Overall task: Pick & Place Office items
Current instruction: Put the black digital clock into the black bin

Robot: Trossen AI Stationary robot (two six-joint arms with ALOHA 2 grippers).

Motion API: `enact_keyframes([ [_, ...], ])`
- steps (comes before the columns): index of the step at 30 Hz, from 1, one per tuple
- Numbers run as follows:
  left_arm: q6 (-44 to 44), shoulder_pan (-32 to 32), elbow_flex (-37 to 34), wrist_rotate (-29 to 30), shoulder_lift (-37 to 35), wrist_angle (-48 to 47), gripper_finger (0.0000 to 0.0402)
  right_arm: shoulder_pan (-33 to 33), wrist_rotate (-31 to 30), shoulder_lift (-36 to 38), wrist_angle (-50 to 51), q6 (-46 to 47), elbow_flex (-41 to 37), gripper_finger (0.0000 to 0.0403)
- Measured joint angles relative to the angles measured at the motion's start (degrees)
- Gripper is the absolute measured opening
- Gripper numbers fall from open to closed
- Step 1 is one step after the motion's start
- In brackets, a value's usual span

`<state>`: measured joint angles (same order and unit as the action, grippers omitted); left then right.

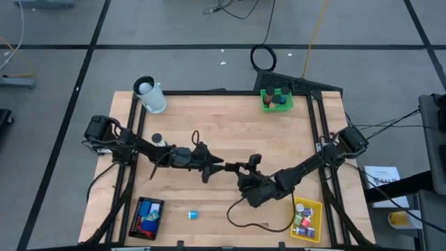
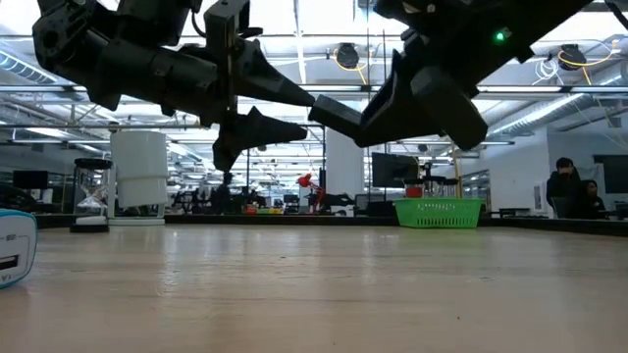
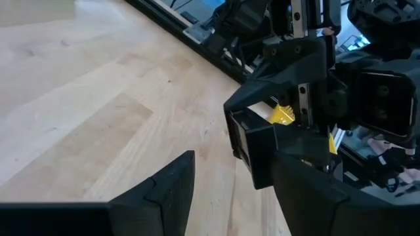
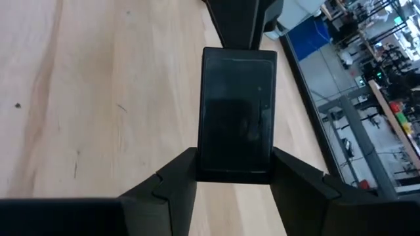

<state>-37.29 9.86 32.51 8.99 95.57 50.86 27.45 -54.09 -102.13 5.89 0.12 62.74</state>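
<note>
Tools meet over mid-counter (image 1: 209, 125): right tool (image 4: 233, 176) is clamped on a flat black block (image 4: 237, 111), held up off the wood, while the left tool (image 3: 233, 172) has its fingers spread either side of that block's far end (contact unclear). Small blue-and-white piece (image 1: 193, 214) lies alone near the counter's front edge, between black tray (image 1: 148, 217) and yellow tray (image 1: 307, 219).

The right gripper (image 4: 233, 174) has its two dark fingers (image 4: 167, 187) clamped on either side of a flat black block (image 4: 237, 111) sticking out toward 12 o'clock over the wooden table (image 4: 98, 85), with a blue bin (image 4: 314, 38) on the room floor beyond at about 1 o'clock.
</note>
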Motion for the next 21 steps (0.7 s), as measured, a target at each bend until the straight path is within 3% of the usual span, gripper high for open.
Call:
enact_keyframes([
  [21, 1.5, -0.3, 0.0, -0.9, 0.0, 2.1, 0.0205, -2.7, 0.6, 0.0, -1.8, -3.9, 0.0, 0.0164],
])
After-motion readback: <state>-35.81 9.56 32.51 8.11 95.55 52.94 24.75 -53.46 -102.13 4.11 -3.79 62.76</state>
